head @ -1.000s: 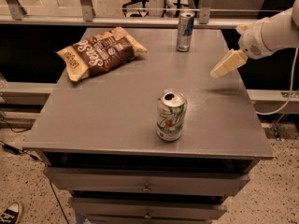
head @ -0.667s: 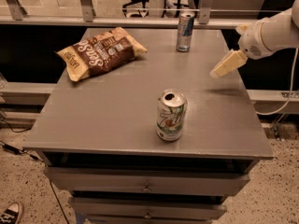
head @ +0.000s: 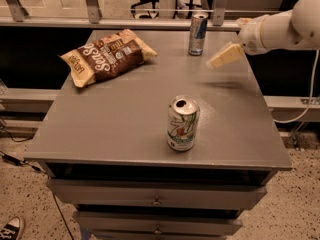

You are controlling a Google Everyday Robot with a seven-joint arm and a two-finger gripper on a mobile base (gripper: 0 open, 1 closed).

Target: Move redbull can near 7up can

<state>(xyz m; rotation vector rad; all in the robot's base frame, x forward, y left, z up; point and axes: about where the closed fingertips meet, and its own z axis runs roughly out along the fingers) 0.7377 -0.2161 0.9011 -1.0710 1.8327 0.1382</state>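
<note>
The redbull can [head: 198, 33], slim and silver-blue, stands upright at the far edge of the grey table [head: 125, 114]. The 7up can [head: 182, 123], wider, white with green lettering, stands upright near the front middle of the table. My gripper [head: 224, 57] hangs above the table's far right part, just right of the redbull can and apart from it, at about the height of its lower half. The white arm [head: 280, 29] comes in from the right. The gripper holds nothing.
A brown chip bag [head: 106, 56] lies at the table's far left. A rail with metal posts [head: 90, 4] runs behind the table. Drawers [head: 155, 200] sit under the tabletop. A shoe [head: 10, 229] is on the floor at the lower left.
The gripper has moved left, closer to the redbull can. Both cans and the bag have not moved.
</note>
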